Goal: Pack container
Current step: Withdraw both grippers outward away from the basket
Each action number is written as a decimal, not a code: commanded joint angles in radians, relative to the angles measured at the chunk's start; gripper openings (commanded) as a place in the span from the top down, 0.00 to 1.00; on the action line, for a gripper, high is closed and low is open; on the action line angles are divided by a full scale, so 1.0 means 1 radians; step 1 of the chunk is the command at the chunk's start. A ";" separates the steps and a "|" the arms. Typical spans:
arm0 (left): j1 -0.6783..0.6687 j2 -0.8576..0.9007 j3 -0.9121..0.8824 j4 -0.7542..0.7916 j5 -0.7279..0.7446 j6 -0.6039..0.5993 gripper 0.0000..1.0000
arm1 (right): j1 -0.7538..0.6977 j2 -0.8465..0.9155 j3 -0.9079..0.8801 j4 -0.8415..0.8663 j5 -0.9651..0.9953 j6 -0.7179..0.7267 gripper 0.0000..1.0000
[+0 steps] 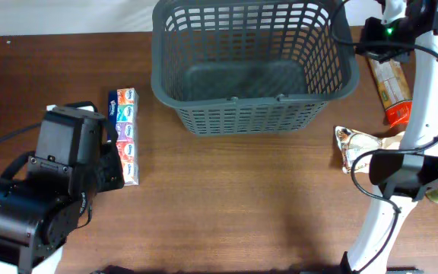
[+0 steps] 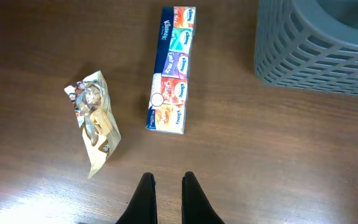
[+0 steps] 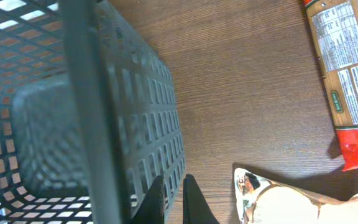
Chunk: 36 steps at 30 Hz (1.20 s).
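Packing is looking barely begun: the basket [image 1: 253, 65] is sitting empty at the far middle of the table [image 1: 242, 205], its grey floor showing bare through the open top. The left gripper [image 2: 166, 196] is hanging over the wood with its fingers pinched together and nothing between them. The tissue pack [image 2: 173, 68] is lying just ahead of it, long side pointing away, and a crinkled snack bag [image 2: 94, 121] is lying beside that pack, apart from it. The right gripper [image 3: 171, 200] is likewise clenched on nothing, hovering just outside one slotted wall of the basket, with a long biscuit packet [image 3: 344, 74] lying off to its side on the table.

The tissue pack is looking like the sensible first pick for the left arm. Doing it well is likely coming down to three things. One is spreading the fingers fully before descending. Another is lining them up across the pack's narrow width near its middle, so that neither end is drooping once lifted. The third is dropping straight down, so no fingertip is landing on top of the wrapper or nudging the snack bag. The thick rolled rim is standing high, so the pack is needing a clear lift over it and a release low inside, flat against the floor, leaving room for the other packets.
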 commanded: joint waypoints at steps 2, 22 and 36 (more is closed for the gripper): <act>0.006 0.001 -0.001 -0.001 -0.014 -0.014 0.98 | 0.018 -0.004 0.000 0.003 0.016 -0.014 0.96; 0.006 0.001 -0.001 -0.001 -0.014 -0.014 0.98 | 0.082 -0.004 0.000 0.004 0.016 -0.013 0.96; 0.006 0.001 -0.001 0.000 -0.014 -0.014 0.98 | 0.091 -0.004 0.000 0.001 0.016 -0.010 0.96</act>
